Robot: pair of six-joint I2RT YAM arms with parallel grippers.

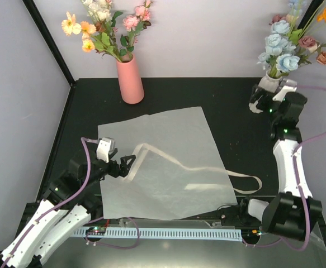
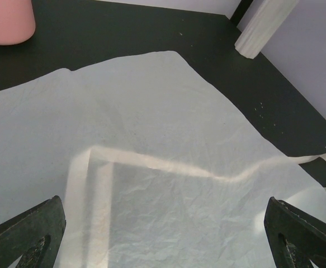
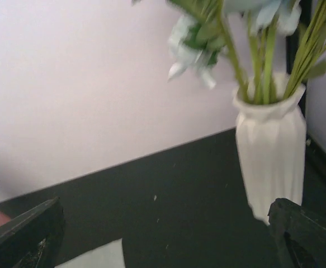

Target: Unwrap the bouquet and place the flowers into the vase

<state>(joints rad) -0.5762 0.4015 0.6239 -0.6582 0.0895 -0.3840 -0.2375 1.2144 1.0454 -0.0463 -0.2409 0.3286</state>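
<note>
The bouquet is undone. Its white paper (image 1: pixel 163 164) lies spread flat on the black table, with the cream ribbon (image 1: pixel 207 167) loose beneath it. The flowers (image 1: pixel 286 47), light blue, orange and pink, stand in the white ribbed vase (image 1: pixel 270 84) at the back right. My right gripper (image 1: pixel 261 100) sits just in front of that vase, open and empty. In the right wrist view the vase (image 3: pixel 272 151) with green stems (image 3: pixel 263 61) stands beside the right finger of the right gripper (image 3: pixel 168 234). My left gripper (image 1: pixel 126 163) hovers open over the paper's left part (image 2: pixel 151 111).
A salmon-pink vase (image 1: pixel 130 81) with yellow, pink and white flowers stands at the back, behind the paper's left part. The ribbon's loop (image 1: pixel 252 181) trails off the paper's right edge. Light walls close the back and sides. A cable tray (image 1: pixel 168 231) runs along the near edge.
</note>
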